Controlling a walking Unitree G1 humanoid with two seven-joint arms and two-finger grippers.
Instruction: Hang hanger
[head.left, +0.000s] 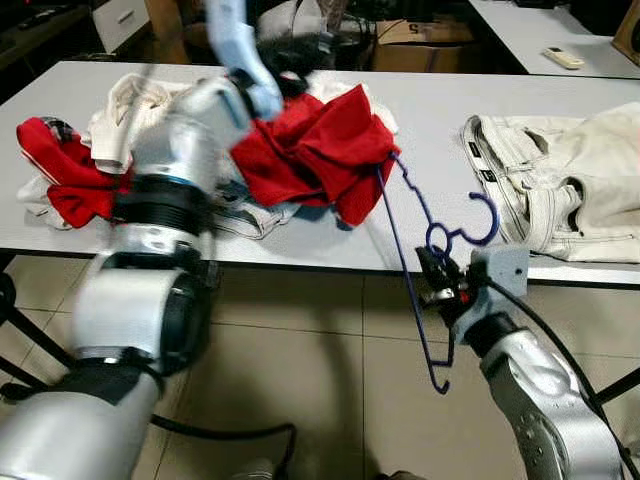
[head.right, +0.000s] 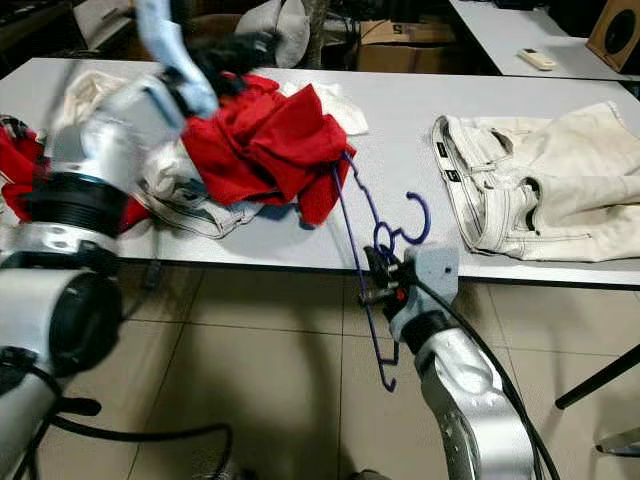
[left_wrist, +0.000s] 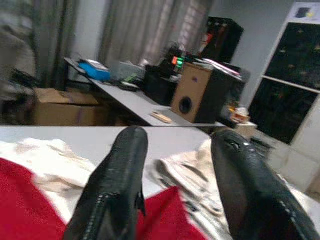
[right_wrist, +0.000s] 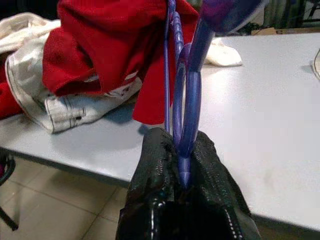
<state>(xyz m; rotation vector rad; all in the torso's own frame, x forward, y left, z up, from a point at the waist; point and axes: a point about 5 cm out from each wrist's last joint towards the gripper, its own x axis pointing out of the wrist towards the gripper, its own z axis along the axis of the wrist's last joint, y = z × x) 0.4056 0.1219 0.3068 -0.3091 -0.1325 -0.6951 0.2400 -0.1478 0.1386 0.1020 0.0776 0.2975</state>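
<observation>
Right gripper (right_wrist: 182, 172) clamps the hanger (head.left: 410, 270) near its hook beside the table (head.left: 420, 120); snagged red shirt (head.left: 320, 150) risks dragging, left gripper (left_wrist: 175, 175) open

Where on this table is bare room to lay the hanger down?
Bare: the strip between the red garment and the white jeans, under the hanger held by the right gripper. Crowded: the table's left end, piled with clothes.

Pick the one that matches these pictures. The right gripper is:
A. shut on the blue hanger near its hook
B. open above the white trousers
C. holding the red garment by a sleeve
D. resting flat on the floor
A: the right gripper has its black fingers closed around the blue hanger just below its hook, at the table's front edge, with the hanger's far end in the red garment.
</observation>
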